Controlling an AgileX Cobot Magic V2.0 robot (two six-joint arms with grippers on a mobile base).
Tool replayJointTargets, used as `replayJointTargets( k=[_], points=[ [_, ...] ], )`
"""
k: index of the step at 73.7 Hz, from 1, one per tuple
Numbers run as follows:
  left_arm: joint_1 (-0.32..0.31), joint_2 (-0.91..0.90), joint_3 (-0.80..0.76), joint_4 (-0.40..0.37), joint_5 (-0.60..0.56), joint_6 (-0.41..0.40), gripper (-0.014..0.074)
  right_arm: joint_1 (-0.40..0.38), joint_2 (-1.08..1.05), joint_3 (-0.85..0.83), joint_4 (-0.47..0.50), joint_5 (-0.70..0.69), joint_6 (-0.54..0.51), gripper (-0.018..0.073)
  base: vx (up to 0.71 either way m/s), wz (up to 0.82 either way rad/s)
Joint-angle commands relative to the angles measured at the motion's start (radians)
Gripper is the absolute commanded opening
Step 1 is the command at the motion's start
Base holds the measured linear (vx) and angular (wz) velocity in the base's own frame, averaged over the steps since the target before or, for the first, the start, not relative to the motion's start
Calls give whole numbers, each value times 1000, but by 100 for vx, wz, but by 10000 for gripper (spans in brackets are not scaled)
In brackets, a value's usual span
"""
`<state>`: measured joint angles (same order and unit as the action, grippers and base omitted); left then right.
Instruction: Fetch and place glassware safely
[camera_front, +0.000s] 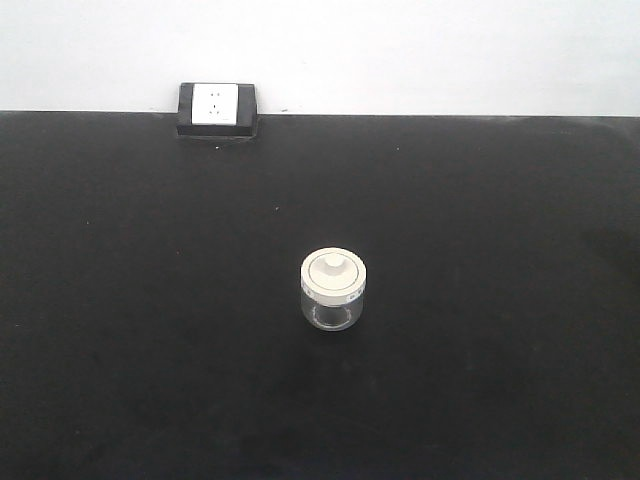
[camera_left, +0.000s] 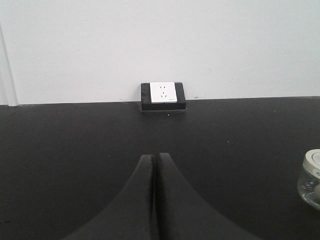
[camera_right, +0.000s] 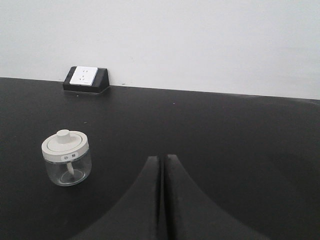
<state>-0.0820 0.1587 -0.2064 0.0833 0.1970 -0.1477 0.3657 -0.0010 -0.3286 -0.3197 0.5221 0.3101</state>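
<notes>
The glassware is a small clear glass jar with a cream-white knobbed lid. It stands upright in the middle of the black table. In the right wrist view the jar is to the left of my right gripper, well apart from it. In the left wrist view only the jar's left edge shows at the right border, far right of my left gripper. Both grippers are shut and empty, low over the table. Neither gripper shows in the front view.
A white wall socket in a black box sits at the table's back edge against the white wall, left of centre; it also shows in the left wrist view and the right wrist view. The black tabletop spreads all round.
</notes>
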Motion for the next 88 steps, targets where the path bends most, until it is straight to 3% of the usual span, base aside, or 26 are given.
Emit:
replayJointTargets(
  k=[1, 60, 74, 88],
  points=[
    [-3, 16, -27, -7, -70, -2, -7, -1, 13, -23, -4, -67, -8, -8, 0, 0],
    [-3, 16, -26, -7, -73, -2, -7, -1, 13, -23, -5, -67, -9, -8, 0, 0],
    [-3, -36, 32, 9, -80, 50, -7, -1, 13, -23, -5, -67, -9, -8, 0, 0],
    [-3, -108, 154, -6, -103, 53, -7, -1, 13, -23, -5, -67, -9, -8, 0, 0]
  ],
)
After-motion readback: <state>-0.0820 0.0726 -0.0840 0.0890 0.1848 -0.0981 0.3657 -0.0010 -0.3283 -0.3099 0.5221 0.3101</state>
